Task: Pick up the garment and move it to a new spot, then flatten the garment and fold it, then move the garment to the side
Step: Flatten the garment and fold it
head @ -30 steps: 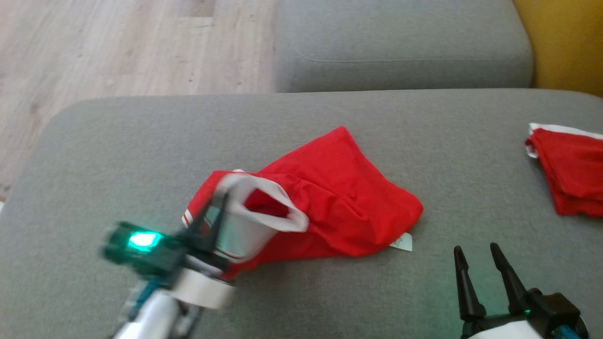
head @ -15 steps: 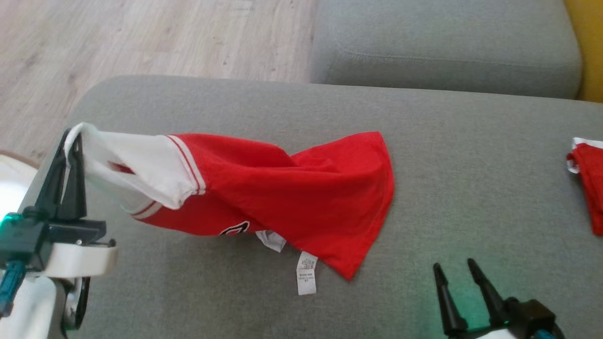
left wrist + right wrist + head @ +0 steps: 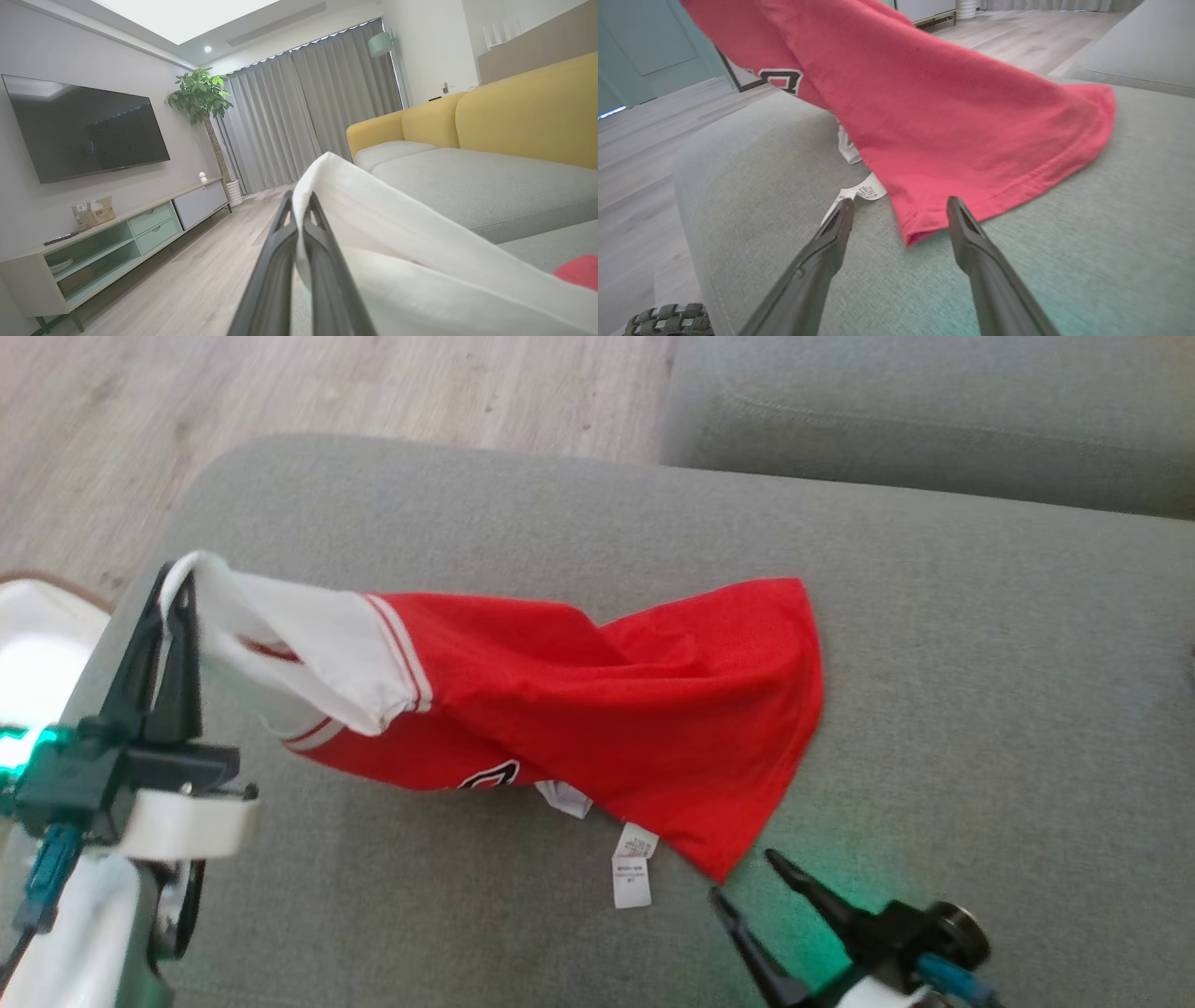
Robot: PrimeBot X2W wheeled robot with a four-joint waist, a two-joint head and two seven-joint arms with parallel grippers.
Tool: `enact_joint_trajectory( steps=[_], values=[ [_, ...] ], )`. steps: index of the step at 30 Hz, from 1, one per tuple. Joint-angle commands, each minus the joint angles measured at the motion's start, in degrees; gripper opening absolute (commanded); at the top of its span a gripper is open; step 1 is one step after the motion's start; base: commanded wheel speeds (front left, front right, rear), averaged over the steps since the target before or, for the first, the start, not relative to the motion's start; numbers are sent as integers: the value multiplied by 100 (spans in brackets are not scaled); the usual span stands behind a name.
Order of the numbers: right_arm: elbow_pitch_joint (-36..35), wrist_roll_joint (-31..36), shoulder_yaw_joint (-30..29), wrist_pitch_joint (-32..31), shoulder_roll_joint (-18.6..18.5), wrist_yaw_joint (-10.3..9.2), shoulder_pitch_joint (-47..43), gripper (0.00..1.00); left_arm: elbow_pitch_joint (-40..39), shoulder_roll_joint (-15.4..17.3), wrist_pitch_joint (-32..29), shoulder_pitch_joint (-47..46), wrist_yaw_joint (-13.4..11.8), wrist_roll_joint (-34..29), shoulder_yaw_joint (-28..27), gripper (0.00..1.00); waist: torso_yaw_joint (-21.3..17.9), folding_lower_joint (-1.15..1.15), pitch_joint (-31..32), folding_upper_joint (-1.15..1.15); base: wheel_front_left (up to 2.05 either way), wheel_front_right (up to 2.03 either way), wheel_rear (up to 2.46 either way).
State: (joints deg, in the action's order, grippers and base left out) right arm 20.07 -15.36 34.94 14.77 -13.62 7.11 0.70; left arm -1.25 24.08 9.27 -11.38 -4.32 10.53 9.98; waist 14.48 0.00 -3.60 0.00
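White fabric, the sleeve (image 3: 299,644) of a red jersey garment (image 3: 607,709) with striped trim, is pinched between the closed fingers of the left end effector (image 3: 175,581). That end effector stands at about nine o'clock in the head view, over the left edge of the grey woven sofa cushion (image 3: 980,663). In the left wrist view the two dark fingers are pressed together on the sleeve's (image 3: 397,242) folded edge, and the left end effector (image 3: 299,198) points out over the pale wooden floor (image 3: 196,280).

From the pinched sleeve the garment hangs stretched toward three o'clock. Its left part is lifted clear of the cushion, while its red body sags down so that the far hem lies on the cushion near the middle of the head view. A black-outlined print shows on the underside at about six o'clock of the cloth.

Below the hem hangs a small white care label (image 3: 632,882), with its lower end on the cushion.

At about five o'clock in the head view the right end effector (image 3: 742,875) has its fingers spread wide and holds nothing, with the tips just beside the garment's lowest corner. In the right wrist view that red corner (image 3: 920,233) lies between the spread fingers of the right end effector (image 3: 900,201), and the care label (image 3: 864,190) sits near the left fingertip. I cannot tell whether the fingertips touch the cloth.
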Motion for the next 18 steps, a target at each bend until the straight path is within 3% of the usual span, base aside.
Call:
enact_joint_trajectory(
  steps=[1, 7, 18],
  values=[
    [-56, 30, 235, 23, -87, 37, 237, 100, -113, 124, 72, -438, -10, -23, -204, 0, 63, 0, -61, 0, 0, 0, 0],
    [536, -85, 798, 23, -128, 37, 658, 100, 102, 63, 177, -705, 47, -2, -105, 0, 181, 0, -191, 0, 0, 0, 0],
    [1177, -79, 846, 23, -16, 37, 1026, 100, 207, 50, 268, -852, 2, 18, -83, 0, 260, 0, -371, 0, 0, 0, 0]
  ],
)
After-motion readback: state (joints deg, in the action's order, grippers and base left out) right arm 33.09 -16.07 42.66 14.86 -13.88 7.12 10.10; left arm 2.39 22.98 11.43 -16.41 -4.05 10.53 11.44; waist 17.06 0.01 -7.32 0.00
